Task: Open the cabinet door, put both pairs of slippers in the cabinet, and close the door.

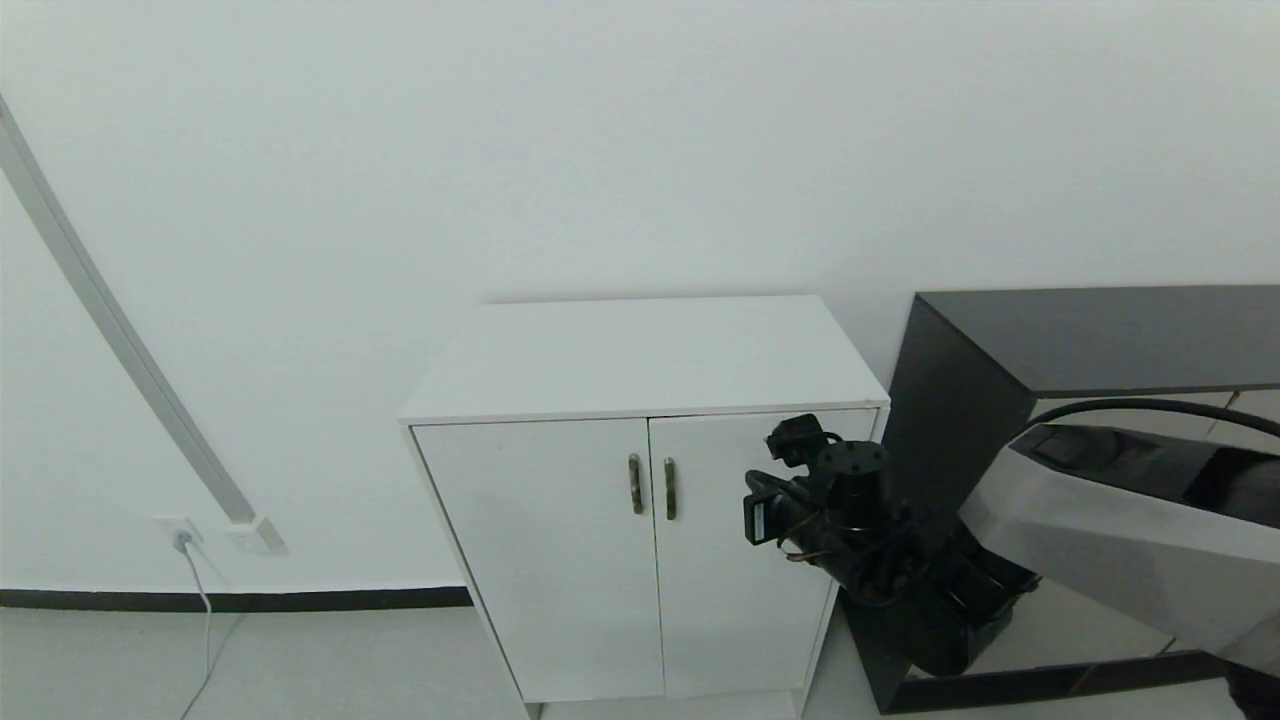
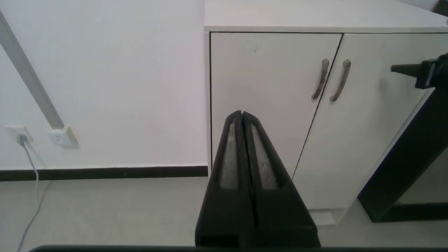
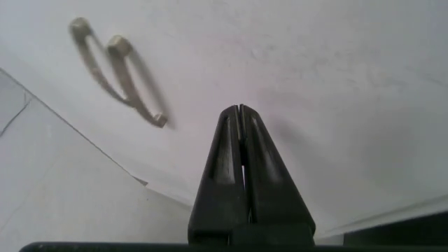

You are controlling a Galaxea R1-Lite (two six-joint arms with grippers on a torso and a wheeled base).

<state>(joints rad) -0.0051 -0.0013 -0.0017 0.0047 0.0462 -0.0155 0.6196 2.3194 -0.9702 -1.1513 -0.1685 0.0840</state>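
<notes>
My right gripper [image 3: 240, 112], pinched closed and empty, sits close before the right door [image 1: 720, 620] of the cabinet [image 1: 640, 355]. My left gripper [image 2: 242, 115], closed too, hangs back over the pale floor [image 2: 105, 210].

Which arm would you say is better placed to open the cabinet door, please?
Right. The right end effector hangs close to the right door, near the handles; the left end effector sits farther back from the cabinet. Both are shut.
</notes>
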